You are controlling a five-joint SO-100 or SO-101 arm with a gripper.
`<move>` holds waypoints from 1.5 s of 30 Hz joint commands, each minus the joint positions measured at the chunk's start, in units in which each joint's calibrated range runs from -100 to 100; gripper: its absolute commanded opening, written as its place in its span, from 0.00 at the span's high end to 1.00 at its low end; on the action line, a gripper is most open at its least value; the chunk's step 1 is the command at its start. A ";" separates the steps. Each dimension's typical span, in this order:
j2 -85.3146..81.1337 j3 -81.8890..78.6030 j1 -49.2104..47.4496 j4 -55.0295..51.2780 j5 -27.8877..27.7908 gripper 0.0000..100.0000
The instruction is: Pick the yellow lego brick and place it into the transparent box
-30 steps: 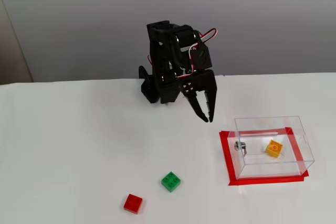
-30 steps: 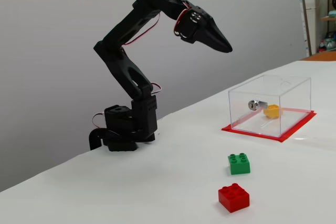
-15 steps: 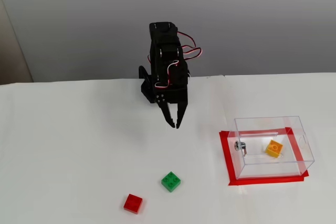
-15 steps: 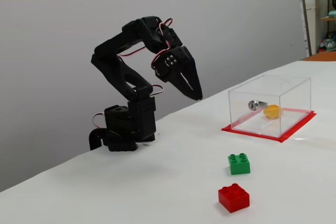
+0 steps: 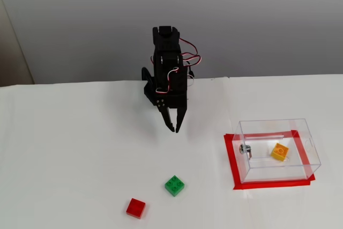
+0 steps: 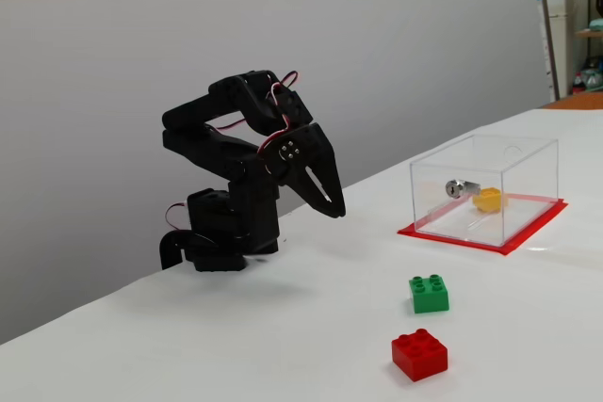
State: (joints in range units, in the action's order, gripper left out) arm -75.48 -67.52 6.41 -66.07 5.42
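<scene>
Inside the transparent box (image 5: 278, 154), the yellow lego brick (image 5: 280, 152) is seen lying on the floor of the box, tilted slightly, toward the right half as one fixed view shows it. In the other fixed view the same yellow lego brick (image 6: 488, 200) is seen through the clear wall of the transparent box (image 6: 513, 152), just beside the small metal fitting (image 6: 455, 188) mounted on the box's near-left wall. The box is set within a red tape rectangle (image 5: 236, 170) marked on the white table (image 5: 69, 154).

The gripper (image 5: 176, 128) is held above the table, well apart from the box and empty; its two black fingers are pointed downward and are brought together at the tips, with nothing between them. In the side-on fixed view the gripper (image 6: 337, 209) is seen folded back close to the arm's base (image 6: 221, 237), clear of the table surface.

Two other bricks are left on the open table: a green lego brick (image 5: 174, 185) and, near it and closer to the front edge, a red lego brick (image 5: 135, 207). Neither is touched by the gripper or by the other.
</scene>
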 commanded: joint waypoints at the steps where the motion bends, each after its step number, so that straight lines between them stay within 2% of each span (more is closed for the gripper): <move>1: -5.60 -5.90 0.13 3.23 0.16 0.99; 15: -24.10 -21.63 -0.24 3.14 0.27 0.98; 22: -24.18 -27.78 -4.75 3.49 0.21 0.98; 45: -24.27 -26.78 -4.97 -0.69 0.21 0.98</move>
State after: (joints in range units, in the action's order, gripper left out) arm -99.24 -94.88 1.71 -66.58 5.47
